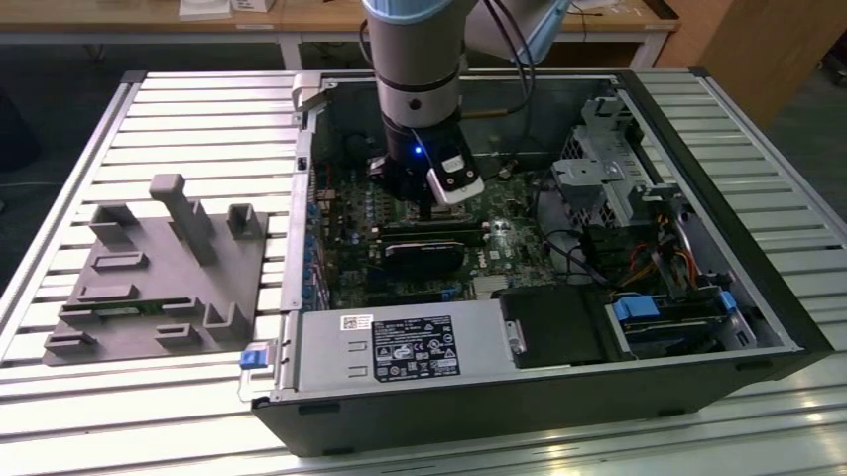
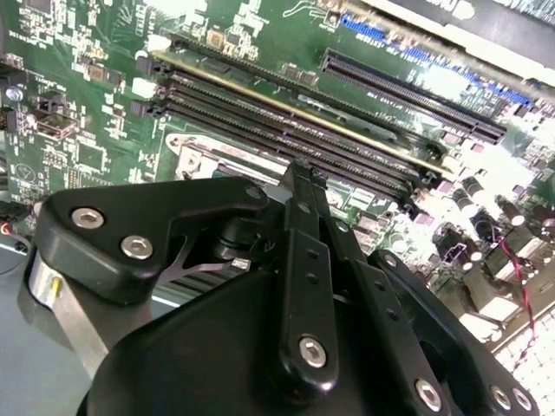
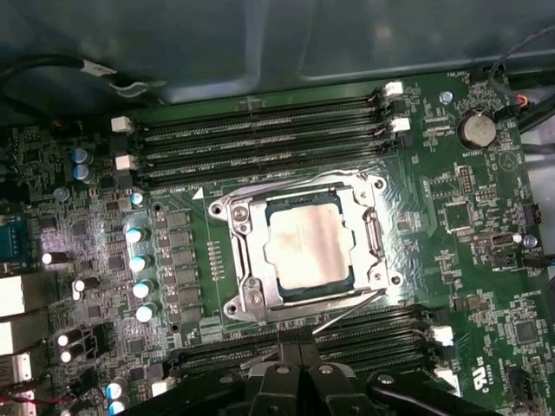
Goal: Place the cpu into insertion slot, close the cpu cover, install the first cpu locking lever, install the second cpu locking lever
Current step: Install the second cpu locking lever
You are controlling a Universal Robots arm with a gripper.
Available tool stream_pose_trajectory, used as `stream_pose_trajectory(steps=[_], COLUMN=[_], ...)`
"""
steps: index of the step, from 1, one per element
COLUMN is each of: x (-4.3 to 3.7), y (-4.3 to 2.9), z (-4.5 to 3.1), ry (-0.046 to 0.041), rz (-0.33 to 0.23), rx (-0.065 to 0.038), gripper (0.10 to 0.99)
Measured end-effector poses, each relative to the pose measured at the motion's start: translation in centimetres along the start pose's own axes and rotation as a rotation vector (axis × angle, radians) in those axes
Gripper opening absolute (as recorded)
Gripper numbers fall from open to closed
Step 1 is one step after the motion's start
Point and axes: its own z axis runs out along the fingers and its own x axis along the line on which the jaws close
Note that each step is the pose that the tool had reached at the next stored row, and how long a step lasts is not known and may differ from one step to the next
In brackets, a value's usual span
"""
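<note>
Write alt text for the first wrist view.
A pale silvery square cpu sits in the motherboard's insertion slot, framed by the thin silver metal cpu cover. Long black memory slots run alongside, and the black pincer hovers nearby.

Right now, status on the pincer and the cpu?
Pincer shut, empty, above the motherboard beside the insertion slot. Cpu seated in slot, cpu cover down over it. Nothing in the way.

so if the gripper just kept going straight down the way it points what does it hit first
Probably the memory slots beside the insertion slot, not the cpu itself. In the first wrist view the gripper points at the board over those slots, with its fingers together. Depth is unclear.
</note>
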Motion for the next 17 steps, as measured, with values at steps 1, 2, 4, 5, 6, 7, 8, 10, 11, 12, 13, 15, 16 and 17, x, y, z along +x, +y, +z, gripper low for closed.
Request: stream_pose_trajectory(steps=[1,2,4,5,6,7,8,10,11,12,13,15,16,17], x=[0.02,0.04,0.11,0.15,0.21,0.27,0.34,0.49,0.56,0.65,0.72,0.86,0.97,1.09], y=[-0.11,-0.22,-0.42,-0.51,-0.6,-0.67,-0.74,-0.85,-0.92,-1.0,-1.07,-1.23,-1.3,-1.34], z=[0.03,0.07,0.18,0.23,0.27,0.3,0.33,0.4,0.45,0.51,0.57,0.72,0.81,0.9], ry=[0.0005,0.001,0.0027,0.0037,0.005,0.0062,0.0077,0.0104,0.0115,0.0125,0.0134,0.0148,0.0151,0.0154], rz=[0.0,0.001,0.002,0.002,0.003,0.004,0.004,0.006,0.006,0.007,0.008,0.008,0.009,0.009], rx=[-0.002,-0.006,-0.015,-0.021,-0.028,-0.035,-0.043,-0.058,-0.064,-0.07,-0.075,-0.082,-0.085,-0.087], gripper=[0.106,0.106,0.106,0.106,0.106,0.106,0.106,0.106,0.106,0.106,0.106,0.106,0.106,0.106])
